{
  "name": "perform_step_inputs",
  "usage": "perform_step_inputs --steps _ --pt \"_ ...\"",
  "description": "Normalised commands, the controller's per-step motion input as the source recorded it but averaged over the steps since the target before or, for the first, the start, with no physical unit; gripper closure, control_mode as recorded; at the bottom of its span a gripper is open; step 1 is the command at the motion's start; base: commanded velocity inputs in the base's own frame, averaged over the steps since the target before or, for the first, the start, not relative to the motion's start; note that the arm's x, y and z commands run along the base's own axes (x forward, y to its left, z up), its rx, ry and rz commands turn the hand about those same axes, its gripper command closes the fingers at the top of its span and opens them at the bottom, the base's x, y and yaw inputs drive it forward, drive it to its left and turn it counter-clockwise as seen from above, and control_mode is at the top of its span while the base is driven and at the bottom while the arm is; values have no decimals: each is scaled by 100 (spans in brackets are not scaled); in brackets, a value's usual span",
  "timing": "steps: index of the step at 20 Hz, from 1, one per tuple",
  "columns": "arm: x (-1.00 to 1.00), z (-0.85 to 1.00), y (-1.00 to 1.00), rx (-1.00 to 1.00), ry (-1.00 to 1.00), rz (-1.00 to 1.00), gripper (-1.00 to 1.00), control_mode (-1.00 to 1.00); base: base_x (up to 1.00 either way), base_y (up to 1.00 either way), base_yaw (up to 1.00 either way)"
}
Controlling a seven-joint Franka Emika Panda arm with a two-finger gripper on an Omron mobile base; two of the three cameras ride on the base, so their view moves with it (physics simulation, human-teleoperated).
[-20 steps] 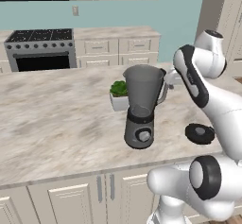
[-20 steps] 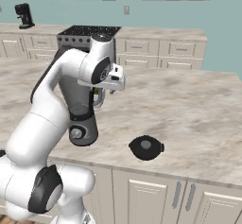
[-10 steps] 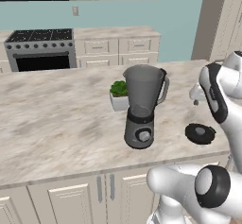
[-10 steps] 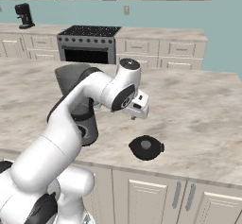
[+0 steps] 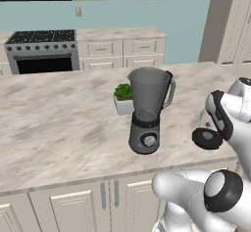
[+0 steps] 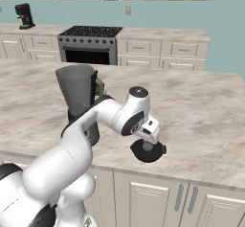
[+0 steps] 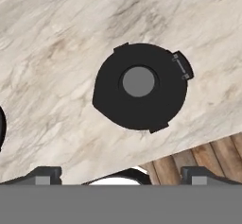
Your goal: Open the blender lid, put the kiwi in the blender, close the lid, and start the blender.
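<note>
**A:** Where does everything sit right now?

**B:** The grey countertop blender with the smoky tapered jar (image 5: pixel 147 112) stands on the pale marbled counter (image 5: pixel 63 128), its rim uncovered. The round black disc lid with the grey centre knob (image 7: pixel 140 85) lies flat on the counter near the front edge, well apart from the jar. I cannot spot the kiwi in any view.

**A:** And the two-finger gripper?

**B:** The gripper (image 6: pixel 154 143) hangs directly over the lid with its jaws spread wide and nothing between them. In the hand view the two finger tips (image 7: pixel 43 175) sit far apart at the bottom, and the lid lies ahead of them rather than between.

**A:** So what is the step, as you judge it?

**B:** The lid is already off, so either the kiwi has to be found or the lid is about to be picked up for closing. If it is the lid, I would centre the hand over the grey knob first, then descend straight down and close on the knob, not the rim. The disc is close to the counter edge, so a sideways nudge could push it off.
</note>
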Motion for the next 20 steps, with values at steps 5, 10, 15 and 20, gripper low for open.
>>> perform_step_inputs --steps 5,10,15,20 --pt "7 -43 -1 -2 0 0 -100 -100 0 0 0" --pt "34 -32 -8 0 1 0 -100 -100 0 0 0" --pt "52 -14 -25 0 1 0 -100 -100 0 0 0" --pt "39 -21 -29 0 2 0 -100 -100 0 0 0"
